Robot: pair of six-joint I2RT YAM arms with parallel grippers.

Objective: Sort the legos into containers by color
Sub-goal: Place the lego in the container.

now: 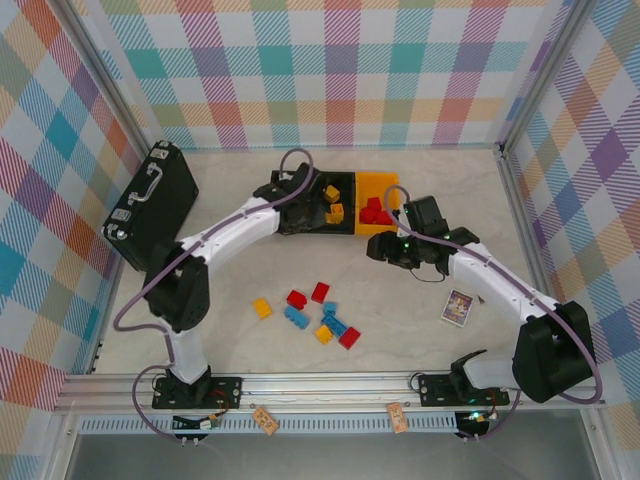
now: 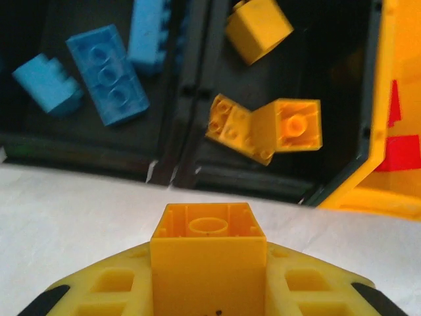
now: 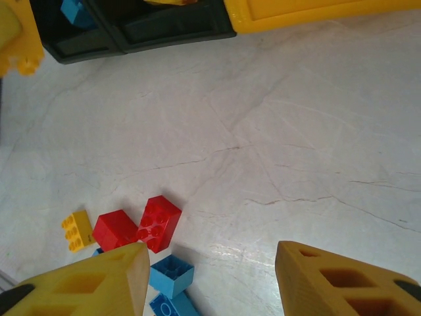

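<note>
The left gripper [image 2: 209, 280] has its jaws closed on a square yellow brick [image 2: 209, 240]. The brick's hollow underside faces the wrist camera, and it hangs over the worktop [image 2: 79, 210] just short of the containers [image 1: 378, 180], whose row runs left to right. In the left black bin a long blue brick [image 2: 106, 74] lies underside up, its long axis diagonal. The left arm hides that bin from above. The right gripper [image 3: 212, 263] holds nothing, jaws well apart over the worktop near the loose legos [image 3: 158, 222]. The frame edge cuts off the lowest blue one among them.
</note>
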